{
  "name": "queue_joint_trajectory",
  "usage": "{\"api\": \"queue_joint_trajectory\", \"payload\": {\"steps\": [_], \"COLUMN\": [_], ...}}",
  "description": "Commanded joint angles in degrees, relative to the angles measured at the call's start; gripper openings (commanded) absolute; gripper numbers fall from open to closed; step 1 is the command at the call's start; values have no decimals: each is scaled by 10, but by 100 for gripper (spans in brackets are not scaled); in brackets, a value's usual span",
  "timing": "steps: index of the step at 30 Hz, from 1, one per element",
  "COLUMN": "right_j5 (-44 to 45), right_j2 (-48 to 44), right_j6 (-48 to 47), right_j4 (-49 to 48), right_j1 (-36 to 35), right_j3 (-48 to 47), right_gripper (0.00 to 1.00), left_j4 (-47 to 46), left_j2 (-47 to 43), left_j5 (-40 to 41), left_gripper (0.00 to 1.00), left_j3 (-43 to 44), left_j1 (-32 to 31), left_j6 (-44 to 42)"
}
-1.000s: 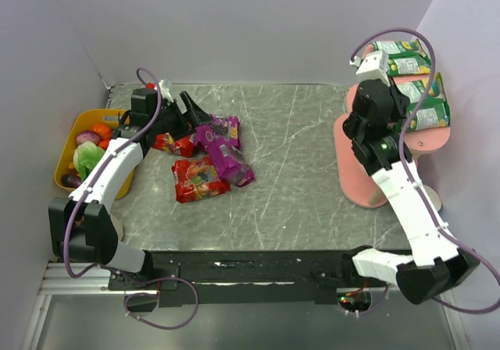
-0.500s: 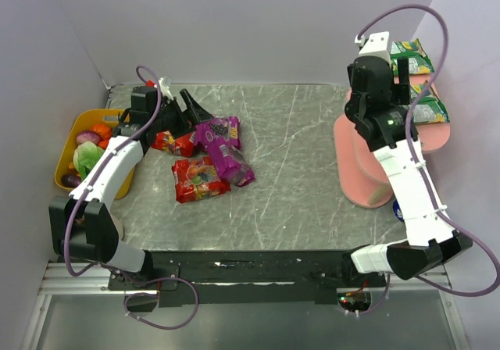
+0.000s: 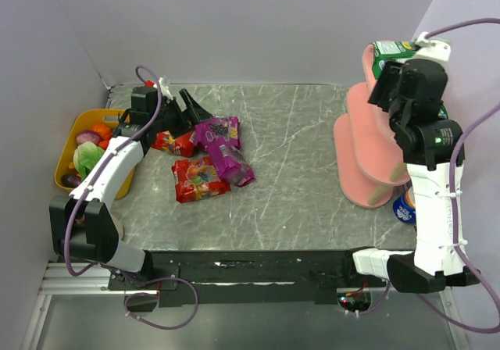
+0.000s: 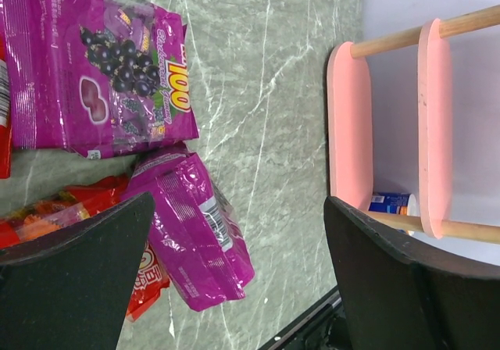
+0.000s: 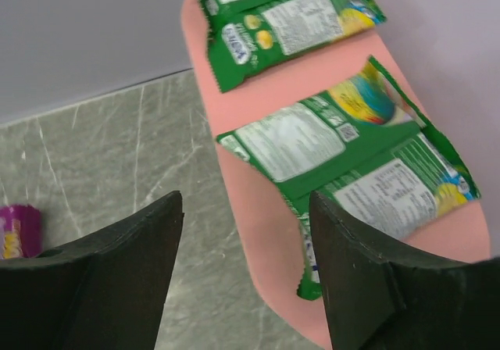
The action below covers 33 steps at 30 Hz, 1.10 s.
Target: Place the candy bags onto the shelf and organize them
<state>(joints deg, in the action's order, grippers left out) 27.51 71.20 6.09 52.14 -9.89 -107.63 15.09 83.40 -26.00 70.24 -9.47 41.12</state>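
Green candy bags (image 5: 312, 143) lie flat on the top board of the pink shelf (image 5: 250, 209), with more of them at its far end (image 5: 285, 26). My right gripper (image 5: 246, 198) hangs open and empty above that board's near edge. From the top view it (image 3: 393, 84) is high over the shelf (image 3: 367, 151), and one green bag (image 3: 393, 49) shows. Two purple bags (image 3: 219, 131) (image 3: 232, 164) and two red bags (image 3: 199, 180) (image 3: 173, 141) lie piled on the table. My left gripper (image 3: 187, 112) is open just behind the pile, with a purple bag (image 4: 195, 237) between its fingers' lines.
A yellow bowl (image 3: 66, 174) of toy vegetables stands at the left edge beside my left arm. A blue-and-white can (image 3: 404, 207) sits by the shelf's base near the right wall. Walls close in the back and both sides.
My right gripper has opened and risen away from the shelf's top board, swinging right; the green bags stay on the board. The left arm and the pile have not moved.
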Motion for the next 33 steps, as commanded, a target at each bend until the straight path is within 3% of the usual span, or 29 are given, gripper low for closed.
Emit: {"api": "queue_joint_trajectory", "payload": {"steps": [1, 4, 11, 21, 33], "right_j5": [-67, -86, -160, -164, -142], "right_j2": [1, 3, 6, 18, 2], "right_j6": [100, 132, 159, 199, 250], "right_j4": [52, 66, 41, 7, -5], "right_j1": [70, 121, 196, 234, 239], "right_j3": [-27, -22, 14, 89, 102], "right_gripper": [64, 55, 50, 47, 49], "left_j4": [-31, -35, -33, -17, -18], "left_j2": [-17, -11, -3, 3, 1], "left_j5": [2, -4, -7, -2, -5], "left_gripper": [96, 96, 96, 96, 96], "left_j3": [-6, -5, 2, 12, 10], "left_j1": [0, 0, 0, 0, 0], "left_j6": [-8, -7, -10, -25, -25]}}
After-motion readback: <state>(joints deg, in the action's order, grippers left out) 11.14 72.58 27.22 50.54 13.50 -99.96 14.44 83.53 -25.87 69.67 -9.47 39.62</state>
